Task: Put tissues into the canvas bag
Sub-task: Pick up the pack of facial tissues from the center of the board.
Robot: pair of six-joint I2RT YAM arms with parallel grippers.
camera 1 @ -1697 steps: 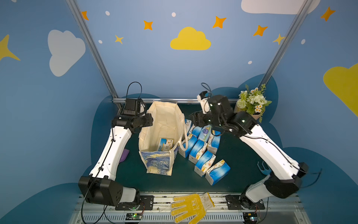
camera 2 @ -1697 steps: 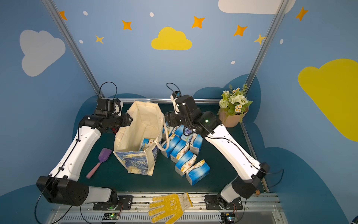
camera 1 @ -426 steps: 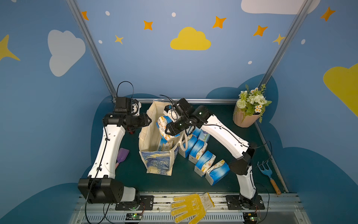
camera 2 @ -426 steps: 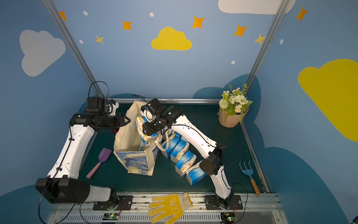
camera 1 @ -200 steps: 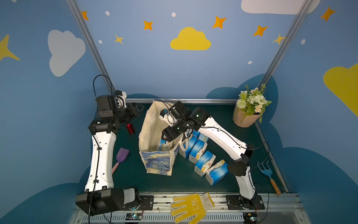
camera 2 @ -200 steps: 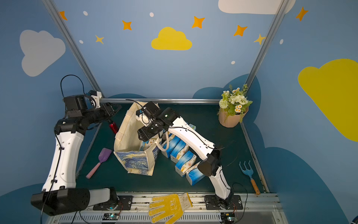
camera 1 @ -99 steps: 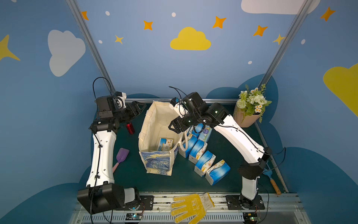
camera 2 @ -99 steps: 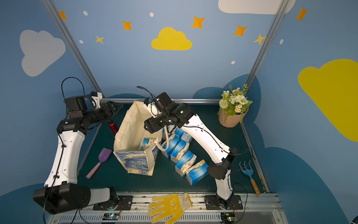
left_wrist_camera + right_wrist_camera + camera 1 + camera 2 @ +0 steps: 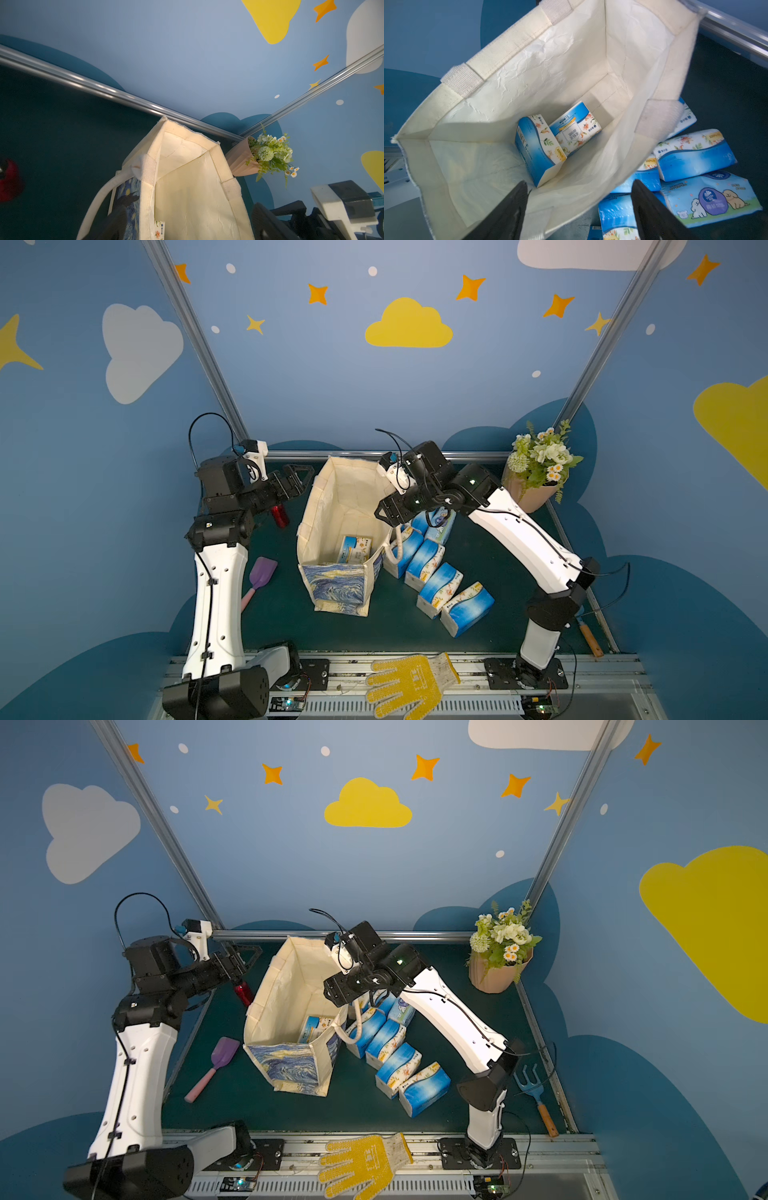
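Observation:
The canvas bag (image 9: 332, 506) stands open on the green table, with its blue swirly print (image 9: 291, 1065) facing front. Two blue-and-white tissues packs (image 9: 537, 149) (image 9: 575, 128) lie at its bottom. Several more packs (image 9: 432, 572) lie in a row to the right of the bag, and with them a pale teal pack (image 9: 710, 199) showing cartoon dogs. My right gripper (image 9: 579, 218) hangs open and empty over the bag's right wall, one finger on either side of it. My left gripper (image 9: 300, 481) is open beside the bag's upper left rim, holding nothing.
A red object (image 9: 279, 516) and a purple spatula (image 9: 259, 578) lie left of the bag. A flower pot (image 9: 536, 477) stands at the back right. A small rake (image 9: 536, 1094) lies at the right edge, a yellow glove (image 9: 411, 684) on the front rail.
My right gripper has come up out of the bag and moved to its right rim, empty. My left gripper has opened beside the bag's left rim.

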